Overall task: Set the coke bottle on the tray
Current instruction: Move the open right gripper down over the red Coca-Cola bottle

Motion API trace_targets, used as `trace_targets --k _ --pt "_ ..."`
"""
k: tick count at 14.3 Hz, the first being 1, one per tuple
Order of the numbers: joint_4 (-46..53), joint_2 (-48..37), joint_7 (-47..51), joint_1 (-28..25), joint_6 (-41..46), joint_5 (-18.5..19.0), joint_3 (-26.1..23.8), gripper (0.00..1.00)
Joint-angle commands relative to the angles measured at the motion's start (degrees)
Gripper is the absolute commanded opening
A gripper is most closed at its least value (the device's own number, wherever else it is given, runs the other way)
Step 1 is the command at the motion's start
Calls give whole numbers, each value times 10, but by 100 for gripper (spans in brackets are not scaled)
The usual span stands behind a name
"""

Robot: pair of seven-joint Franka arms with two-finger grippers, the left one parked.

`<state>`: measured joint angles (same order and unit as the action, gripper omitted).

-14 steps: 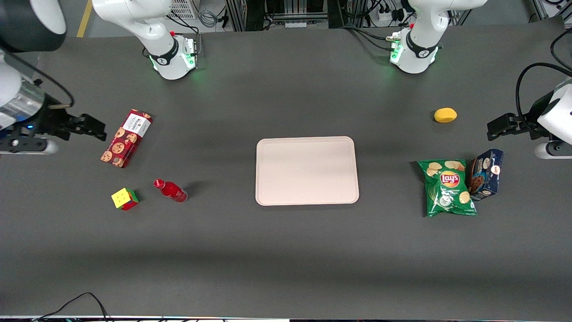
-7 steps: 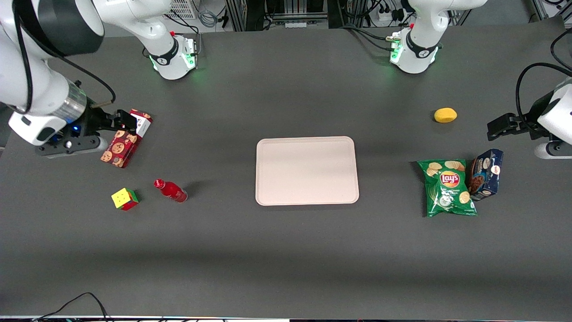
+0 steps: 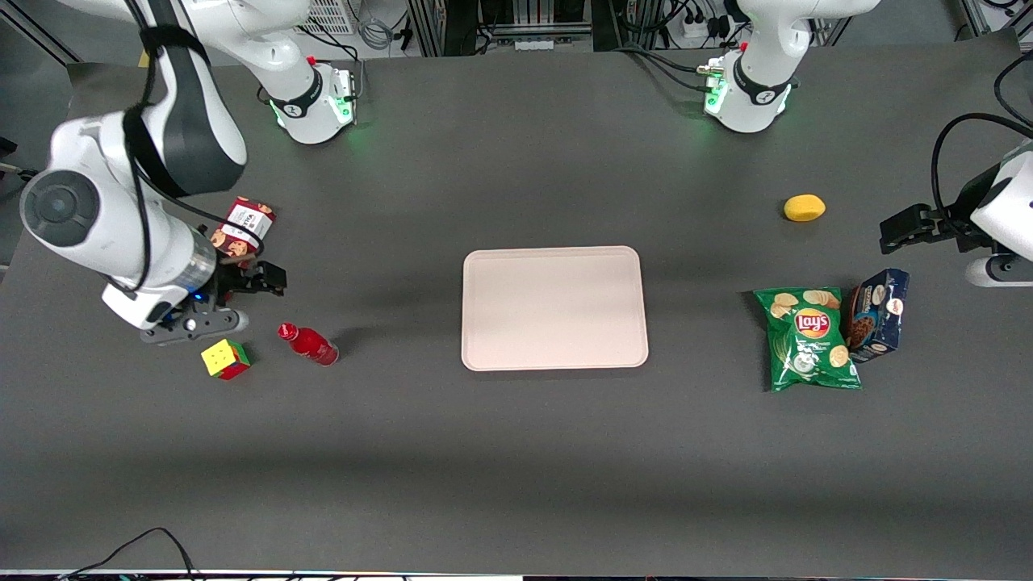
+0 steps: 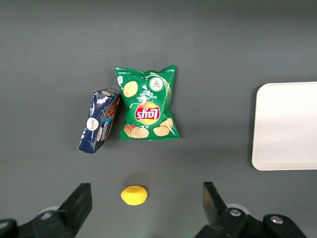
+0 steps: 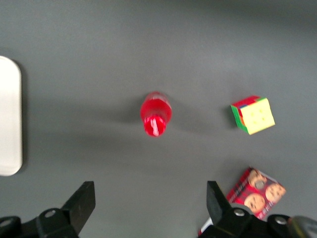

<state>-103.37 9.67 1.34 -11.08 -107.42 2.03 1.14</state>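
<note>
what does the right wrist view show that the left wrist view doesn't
Only the right wrist view shows the coke bottle, the puzzle cube and the red cookie box, with the open gripper above them. Only the left wrist view shows the Lay's chip bag, blue cookie box and lemon. Both show part of the tray.

You see a dark grey tabletop (image 3: 516,468) carrying the pink tray (image 3: 554,307) at its middle. Toward the working arm's end stand the coke bottle (image 3: 308,344), a puzzle cube (image 3: 225,358) and a cookie box (image 3: 239,231), under the open gripper (image 3: 266,280). Toward the parked arm's end lie a chip bag (image 3: 809,339), blue box (image 3: 878,314) and lemon (image 3: 804,207).
</note>
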Motion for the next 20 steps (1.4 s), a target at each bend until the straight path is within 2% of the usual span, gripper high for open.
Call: trace_targets --k 1,4,9,20 --pt "-65 -4 -23 4 -90 3 2 100" --pt "-112 2 -24 5 -160 3 2 100" --pt "-116 41 -62 8 -213 2 2 100" --pt "-108 72 -62 8 -256 1 2 100"
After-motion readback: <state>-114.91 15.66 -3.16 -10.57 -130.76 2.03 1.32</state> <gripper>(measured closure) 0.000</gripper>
